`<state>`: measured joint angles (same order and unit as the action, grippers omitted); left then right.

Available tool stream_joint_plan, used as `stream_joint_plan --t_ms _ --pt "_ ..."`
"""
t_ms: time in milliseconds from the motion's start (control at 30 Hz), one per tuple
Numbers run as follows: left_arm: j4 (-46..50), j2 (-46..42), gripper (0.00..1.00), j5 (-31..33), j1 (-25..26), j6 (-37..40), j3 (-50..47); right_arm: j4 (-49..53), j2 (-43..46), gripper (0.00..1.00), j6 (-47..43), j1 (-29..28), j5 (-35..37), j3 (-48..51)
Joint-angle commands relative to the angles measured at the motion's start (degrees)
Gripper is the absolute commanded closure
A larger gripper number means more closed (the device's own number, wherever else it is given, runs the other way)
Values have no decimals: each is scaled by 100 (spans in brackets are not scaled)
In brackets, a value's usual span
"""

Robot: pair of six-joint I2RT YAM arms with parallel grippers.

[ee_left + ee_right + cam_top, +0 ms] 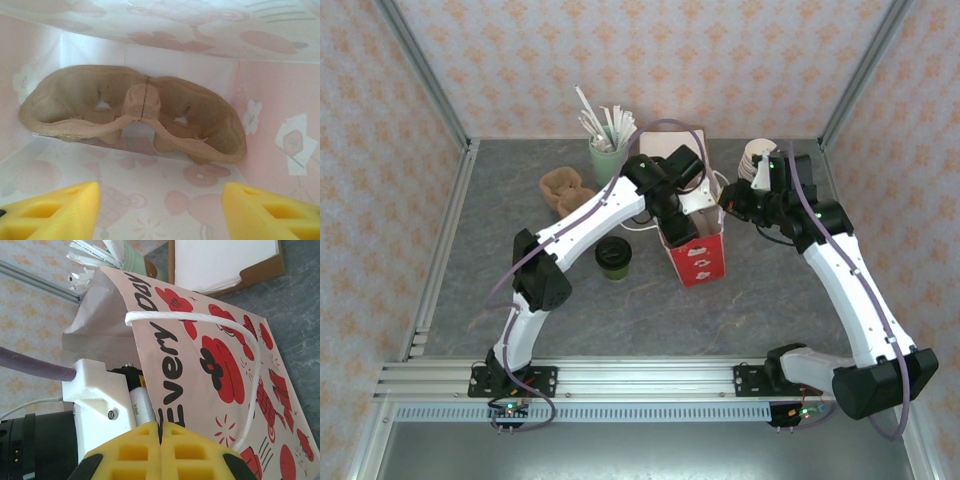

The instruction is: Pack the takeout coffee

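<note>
Top external: takeout coffee (614,257) upright on table (770,290), just left of red-and-white paper bag (698,258). Left wrist: left gripper (160,212) inside bag, fingers spread, empty, cup carrier (135,112) on bag floor. Right wrist: right gripper (161,437) clenched on bag rim.

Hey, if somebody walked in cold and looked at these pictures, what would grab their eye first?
The red-and-white paper bag stands at the middle of the table with the left claw down inside it, open above a brown pulp cup carrier. The right claw is shut on the bag's rim, and the lidded dark-green coffee cup stands on the table just left of the bag.
</note>
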<state>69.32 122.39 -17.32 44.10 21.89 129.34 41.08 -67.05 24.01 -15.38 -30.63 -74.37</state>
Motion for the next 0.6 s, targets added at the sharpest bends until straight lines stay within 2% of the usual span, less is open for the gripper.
stream_joint_plan --t_ms 0,400,567 --pt "-299 -681 33 -78 -50 -180 398 449 2 100 159 -57 164 129" --pt "-52 -757 36 -46 -59 281 -127 623 20 100 130 -53 413 73" --pt "-435 -804 36 -172 -57 -43 -65 579 -6 100 156 -52 343 142"
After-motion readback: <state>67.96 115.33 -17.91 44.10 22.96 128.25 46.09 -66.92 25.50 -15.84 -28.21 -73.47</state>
